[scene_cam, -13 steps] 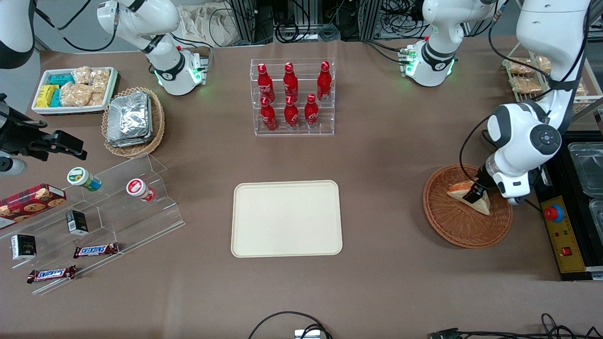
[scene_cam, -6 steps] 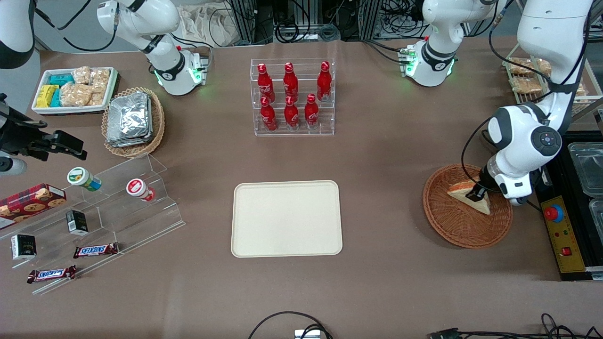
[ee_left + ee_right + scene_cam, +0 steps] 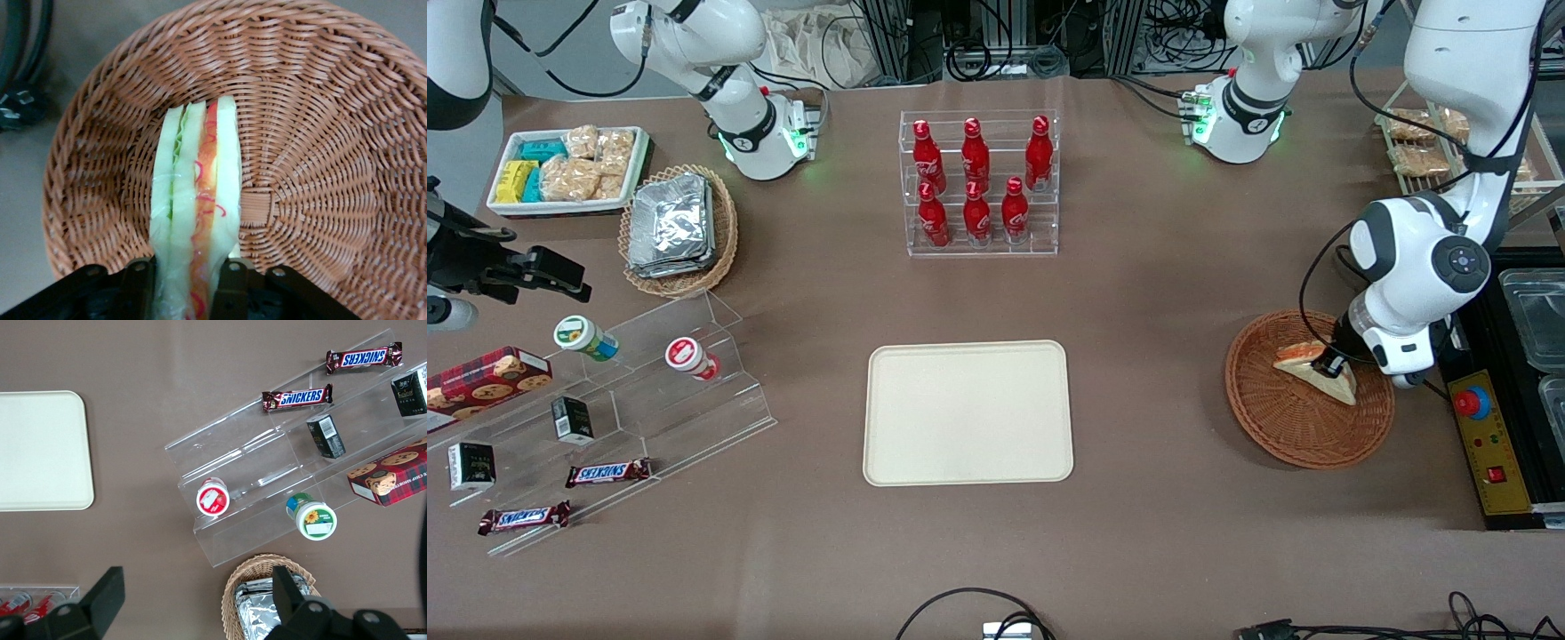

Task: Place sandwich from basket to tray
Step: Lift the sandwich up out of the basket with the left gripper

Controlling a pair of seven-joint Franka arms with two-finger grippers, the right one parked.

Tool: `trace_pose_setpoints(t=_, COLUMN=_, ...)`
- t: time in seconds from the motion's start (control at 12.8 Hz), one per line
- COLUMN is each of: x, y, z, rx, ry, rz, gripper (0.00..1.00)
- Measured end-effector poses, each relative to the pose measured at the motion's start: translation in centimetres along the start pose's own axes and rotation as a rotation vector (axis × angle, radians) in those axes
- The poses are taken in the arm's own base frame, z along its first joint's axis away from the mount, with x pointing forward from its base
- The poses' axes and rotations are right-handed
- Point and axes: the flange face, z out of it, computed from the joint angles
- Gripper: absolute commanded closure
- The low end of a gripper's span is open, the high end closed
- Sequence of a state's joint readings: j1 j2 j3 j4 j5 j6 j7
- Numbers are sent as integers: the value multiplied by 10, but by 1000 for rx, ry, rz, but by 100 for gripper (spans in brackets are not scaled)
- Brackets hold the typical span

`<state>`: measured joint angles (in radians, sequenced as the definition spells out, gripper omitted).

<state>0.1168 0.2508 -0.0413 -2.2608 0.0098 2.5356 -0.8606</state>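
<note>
**Sandwich gripped inside the basket**

On the brown table (image 3: 1156, 293), the cream tray (image 3: 967, 413) lay bare, with open cloth between it and the reddish basket (image 3: 1280, 427) toward the working arm's end. A clear rack of red bottles (image 3: 978, 182) stood farther from the camera. Two bars read "SNICKERS" (image 3: 607, 473). In the basket, the gripper (image 3: 1328, 366) had its fingers (image 3: 230, 290) closed against both faces of the sandwich (image 3: 195, 220).
</note>
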Motion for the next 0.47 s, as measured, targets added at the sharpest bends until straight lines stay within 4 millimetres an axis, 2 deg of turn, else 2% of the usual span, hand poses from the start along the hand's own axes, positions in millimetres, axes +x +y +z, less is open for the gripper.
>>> trace_pose_setpoints(t=0.23, x=-1, y=16, z=-51, rx=18, ry=-12, rz=80, gripper=81)
trace_pose_setpoints(t=0.47, x=-24, y=48, z=-108, rx=21, ry=-20, rz=240, gripper=75)
